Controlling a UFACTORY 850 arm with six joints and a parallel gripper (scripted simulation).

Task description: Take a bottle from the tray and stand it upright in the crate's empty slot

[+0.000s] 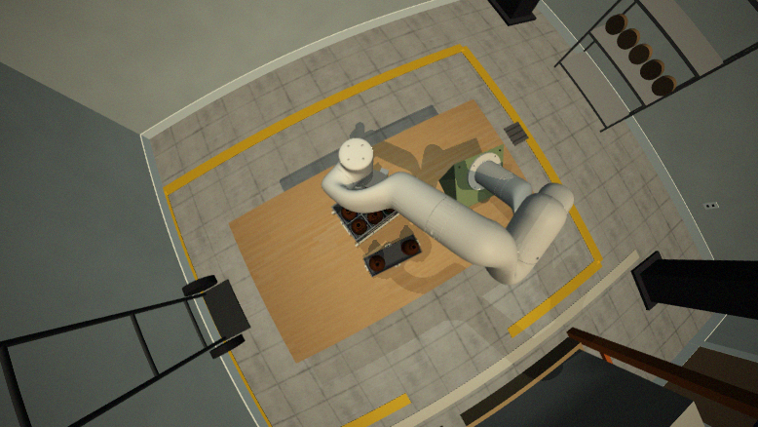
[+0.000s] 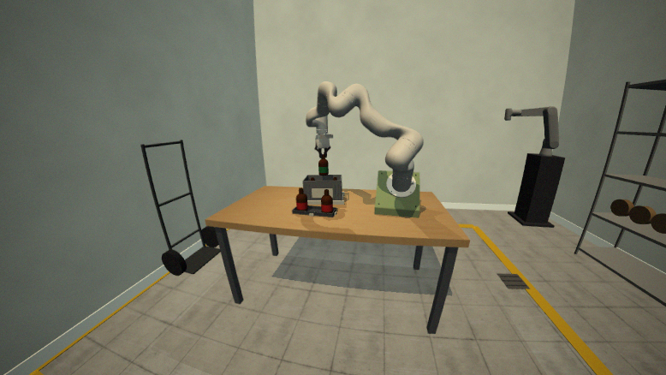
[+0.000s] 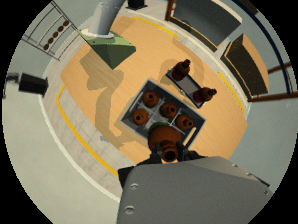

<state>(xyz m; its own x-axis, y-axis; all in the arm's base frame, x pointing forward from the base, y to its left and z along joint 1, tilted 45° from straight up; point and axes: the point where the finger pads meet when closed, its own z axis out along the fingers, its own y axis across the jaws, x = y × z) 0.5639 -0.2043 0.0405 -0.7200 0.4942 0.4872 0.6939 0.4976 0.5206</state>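
Observation:
My gripper (image 2: pixel 322 154) is shut on the neck of a brown bottle (image 2: pixel 322 166) (image 3: pixel 164 139) with a green band. It holds the bottle upright, with its base just above the top of the grey crate (image 2: pixel 321 187) (image 3: pixel 137 100) (image 1: pixel 365 235). The crate holds several brown bottles (image 1: pixel 357 226) (image 3: pixel 149 99). In the top view the arm hides my gripper and part of the crate. The dark tray (image 2: pixel 314 212) (image 1: pixel 391 255) (image 3: pixel 189 87) lies in front of the crate with two red-banded bottles, a left one (image 2: pixel 301 199) and a right one (image 2: pixel 326 201).
The arm's green base block (image 2: pixel 397 199) (image 1: pixel 458 179) stands on the wooden table (image 2: pixel 265 217), right of the crate. A hand truck (image 2: pixel 175 205) stands on the floor to the left. A second robot arm (image 2: pixel 540 134) and a shelf rack (image 2: pixel 638 186) stand to the right.

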